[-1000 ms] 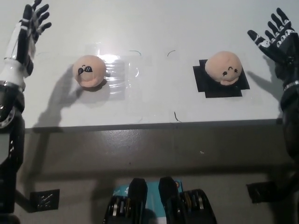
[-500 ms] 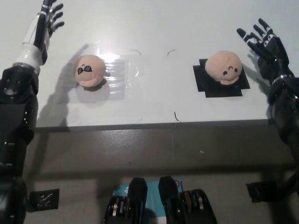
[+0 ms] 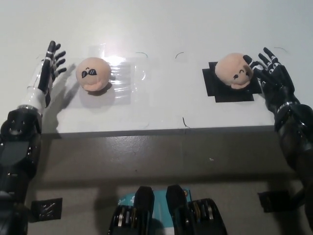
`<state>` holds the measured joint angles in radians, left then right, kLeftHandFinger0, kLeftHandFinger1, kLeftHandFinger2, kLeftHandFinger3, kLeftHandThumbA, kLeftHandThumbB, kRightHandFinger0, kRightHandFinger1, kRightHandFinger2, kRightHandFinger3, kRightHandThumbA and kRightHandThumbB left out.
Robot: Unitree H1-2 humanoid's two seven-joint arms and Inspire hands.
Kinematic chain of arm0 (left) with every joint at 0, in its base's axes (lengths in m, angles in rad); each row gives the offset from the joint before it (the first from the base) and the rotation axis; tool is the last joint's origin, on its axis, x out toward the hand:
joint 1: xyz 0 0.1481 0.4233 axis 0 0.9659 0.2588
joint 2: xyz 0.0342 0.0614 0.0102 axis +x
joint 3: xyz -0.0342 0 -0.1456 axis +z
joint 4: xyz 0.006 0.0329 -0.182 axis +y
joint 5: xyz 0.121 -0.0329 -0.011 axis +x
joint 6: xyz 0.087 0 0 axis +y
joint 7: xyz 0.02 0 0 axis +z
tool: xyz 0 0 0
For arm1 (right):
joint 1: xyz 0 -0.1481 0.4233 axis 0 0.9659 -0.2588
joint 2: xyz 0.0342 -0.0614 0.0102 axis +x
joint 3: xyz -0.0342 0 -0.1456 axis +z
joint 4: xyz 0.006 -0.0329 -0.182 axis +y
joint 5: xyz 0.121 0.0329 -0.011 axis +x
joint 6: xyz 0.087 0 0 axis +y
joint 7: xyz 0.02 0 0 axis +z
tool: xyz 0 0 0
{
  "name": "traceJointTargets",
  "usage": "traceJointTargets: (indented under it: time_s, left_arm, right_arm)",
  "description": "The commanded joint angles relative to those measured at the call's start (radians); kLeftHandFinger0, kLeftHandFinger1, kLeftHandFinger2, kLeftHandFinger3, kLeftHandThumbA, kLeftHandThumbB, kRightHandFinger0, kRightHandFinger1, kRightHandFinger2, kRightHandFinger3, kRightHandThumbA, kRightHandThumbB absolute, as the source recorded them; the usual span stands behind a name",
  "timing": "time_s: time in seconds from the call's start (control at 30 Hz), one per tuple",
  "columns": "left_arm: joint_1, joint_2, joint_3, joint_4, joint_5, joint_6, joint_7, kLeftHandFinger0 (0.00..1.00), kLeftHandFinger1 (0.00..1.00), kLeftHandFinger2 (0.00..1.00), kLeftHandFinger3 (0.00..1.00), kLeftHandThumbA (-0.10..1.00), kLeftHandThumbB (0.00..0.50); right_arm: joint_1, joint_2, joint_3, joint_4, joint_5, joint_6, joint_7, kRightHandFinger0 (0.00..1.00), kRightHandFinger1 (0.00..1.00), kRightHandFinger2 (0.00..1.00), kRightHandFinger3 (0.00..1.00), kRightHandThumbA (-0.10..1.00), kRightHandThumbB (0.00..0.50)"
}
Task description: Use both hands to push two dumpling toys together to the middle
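Both dumpling toys are peach-coloured. The one near the worktop's left edge has black sunglasses drawn on its face; the one near the right edge has black curved eyes and lies on a black square patch. The worktop is white with a grey front edge. The left robot hand is white with black fingers; the right robot hand is black with small white marks.

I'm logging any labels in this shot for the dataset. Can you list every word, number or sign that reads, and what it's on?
No readable words, numbers or brand marks.
Left dumpling toy: printed sunglasses face only, no text.
Right dumpling toy: printed winking face only, no text.
White table: a few thin curved pen marks, not letters.
Black floor patch: faint pale marks, too blurred to read.
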<state>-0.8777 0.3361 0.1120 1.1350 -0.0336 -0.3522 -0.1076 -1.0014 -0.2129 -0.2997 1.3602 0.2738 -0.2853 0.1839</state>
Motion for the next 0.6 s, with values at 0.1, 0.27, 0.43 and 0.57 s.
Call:
traceJointTargets:
  time_s: [0.1, 0.27, 0.43, 0.57]
  left_arm:
    - [-0.018, -0.002, -0.015, 0.006, 0.006, -0.076, 0.013, 1.0, 1.0, 1.0, 1.0, 1.0, 0.326]
    - [-0.01, -0.03, -0.039, 0.021, 0.024, -0.085, 0.03, 1.0, 1.0, 1.0, 1.0, 1.0, 0.328]
    - [-0.028, -0.077, -0.045, 0.038, 0.011, -0.071, 0.025, 1.0, 1.0, 1.0, 1.0, 1.0, 0.339]
    - [-0.057, -0.121, -0.05, 0.045, 0.006, -0.057, 0.025, 1.0, 1.0, 1.0, 1.0, 1.0, 0.368]
  right_arm:
    - [0.019, 0.019, -0.009, -0.012, 0.022, -0.05, 0.035, 1.0, 1.0, 1.0, 1.0, 1.0, 0.213]
    - [0.032, 0.049, -0.018, -0.004, 0.036, -0.04, 0.041, 1.0, 1.0, 1.0, 1.0, 1.0, 0.236]
    - [0.027, 0.087, -0.026, 0.004, 0.051, -0.043, 0.04, 1.0, 1.0, 1.0, 1.0, 1.0, 0.228]
    - [0.012, 0.124, -0.023, 0.009, 0.052, -0.034, 0.018, 1.0, 1.0, 1.0, 1.0, 1.0, 0.25]
